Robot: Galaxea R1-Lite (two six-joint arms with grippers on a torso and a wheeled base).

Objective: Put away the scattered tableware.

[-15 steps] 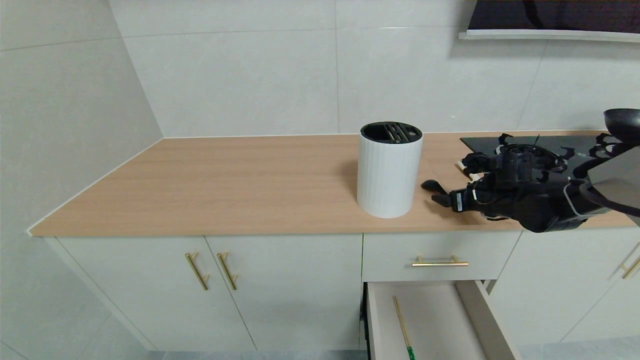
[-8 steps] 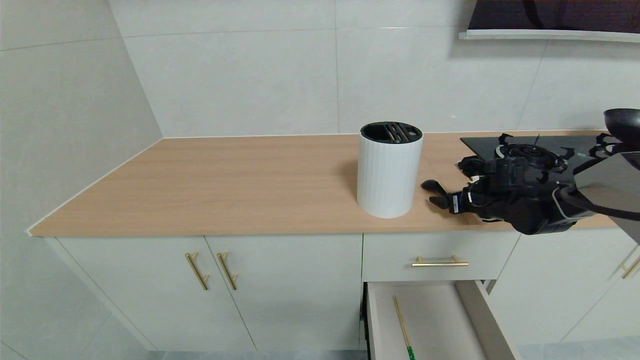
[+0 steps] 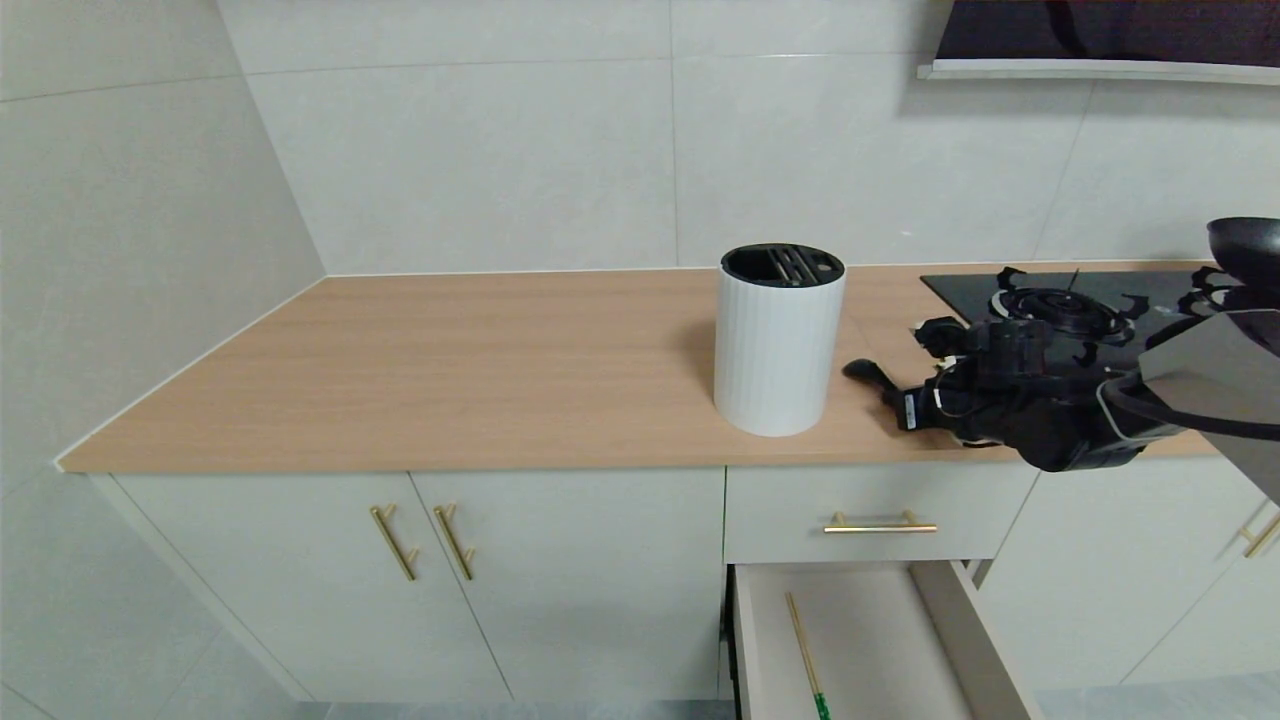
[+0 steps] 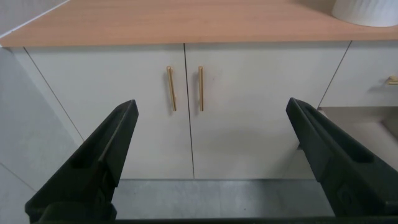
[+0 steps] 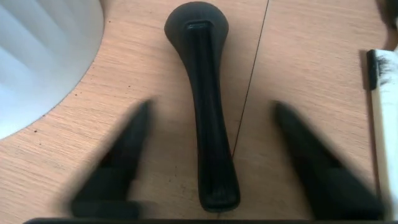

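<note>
One black utensil handle (image 5: 208, 112) lies flat on the wooden table (image 3: 480, 360), just beside one white ribbed holder (image 3: 778, 345) with a slotted black top, and we count one green-tipped chopstick (image 3: 803, 640) in the open drawer (image 3: 940, 620) below. Our right pincer (image 5: 212, 143) is closing, a finger on either side of that handle with a gap to each, while our left pincer (image 4: 211, 109), fully agape, faces two cabinet doors. We see the handle as matte, grooved along its length, and flaring to a rounded end.
</note>
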